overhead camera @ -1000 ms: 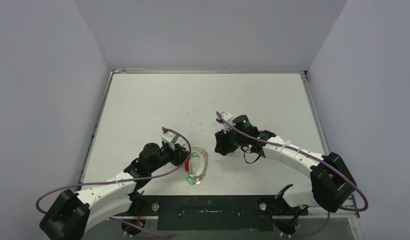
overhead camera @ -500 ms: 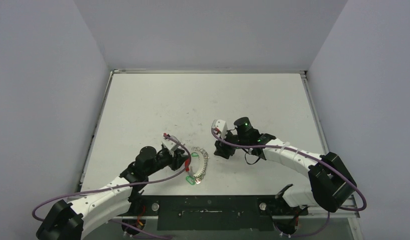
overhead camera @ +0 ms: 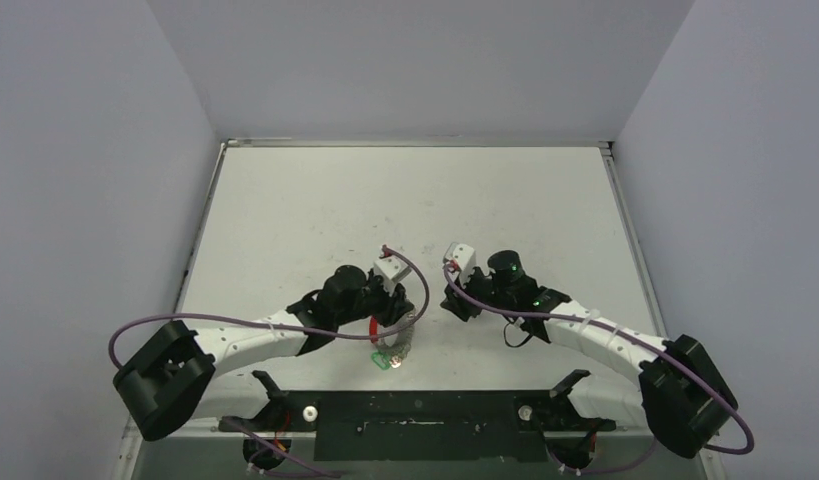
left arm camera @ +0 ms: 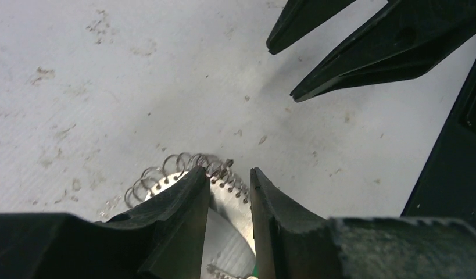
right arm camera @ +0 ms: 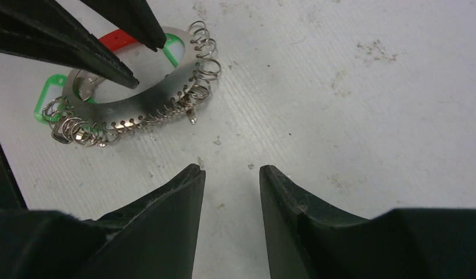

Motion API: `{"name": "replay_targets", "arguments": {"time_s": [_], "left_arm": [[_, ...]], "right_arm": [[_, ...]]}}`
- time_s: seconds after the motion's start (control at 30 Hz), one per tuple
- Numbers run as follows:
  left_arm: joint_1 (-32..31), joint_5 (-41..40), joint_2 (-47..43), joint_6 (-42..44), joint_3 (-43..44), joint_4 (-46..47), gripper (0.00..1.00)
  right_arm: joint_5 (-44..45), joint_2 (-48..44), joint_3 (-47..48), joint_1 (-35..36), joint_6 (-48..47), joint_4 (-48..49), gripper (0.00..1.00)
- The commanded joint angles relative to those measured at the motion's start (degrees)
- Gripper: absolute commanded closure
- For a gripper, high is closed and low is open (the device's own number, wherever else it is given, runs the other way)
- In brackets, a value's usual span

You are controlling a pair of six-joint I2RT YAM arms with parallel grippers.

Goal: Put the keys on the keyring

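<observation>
Two robot arms have white middle parts and chunky black joints. A thin purple cable loops along each one. A tiny green light glows on the right arm. Each black hand, the left hand [overhead camera: 403,318] and the right hand [overhead camera: 455,302], has two pointed fingers.

Even soft light, faint shadows, sharp

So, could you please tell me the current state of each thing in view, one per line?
keyring: lying flat on the table, silvery loops fringing its rim.
green tags: on the table, partly under the keyring.
left gripper: jaws hovering above the keyring, a gap showing between them.
right gripper: jaws apart, empty, over bare table beside the keyring.
</observation>
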Motion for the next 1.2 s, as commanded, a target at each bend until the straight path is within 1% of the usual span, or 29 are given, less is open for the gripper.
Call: {"name": "replay_targets", "arguments": {"time_s": [0.0, 0.23, 0.37, 0.47, 0.63, 0.73, 0.9, 1.17], "left_arm": [[-2.52, -2.98, 5.86, -2.08, 7.29, -1.59, 0.70], [-4.44, -6.49, 14.52, -4.45, 17.37, -12.88, 0.71], [-5.06, -10.20, 17.56, -4.82, 22.21, -20.48, 0.74], [-5.31, -11.20, 19.33, -4.78, 25.02, -24.87, 0.75], [-5.51, -12.23, 21.49, -4.71, 26.96, -27.83, 0.79], [-5.56, -13.20, 22.40, -4.69, 27.88, -29.25, 0.80], [-5.61, -13.52, 23.43, -4.37, 28.22, -29.54, 0.80], [-6.01, -13.10, 24.48, -3.75, 28.50, -29.38, 0.75]], "right_arm": [[8.27, -7.43, -3.73, -1.15, 8.52, 9.17, 0.59], [15.31, -15.67, -8.62, -1.96, 14.83, 9.24, 0.59], [17.25, -19.41, -10.26, -2.22, 16.21, 8.55, 0.59], [17.70, -20.68, -10.91, -2.31, 16.60, 8.14, 0.59], [17.29, -20.42, -10.69, -2.32, 16.65, 6.94, 0.59], [17.17, -20.07, -10.57, -2.32, 16.52, 6.53, 0.59], [17.09, -19.71, -10.42, -2.32, 16.30, 6.24, 0.59], [17.26, -19.00, -10.31, -2.32, 16.30, 6.04, 0.59]]}}
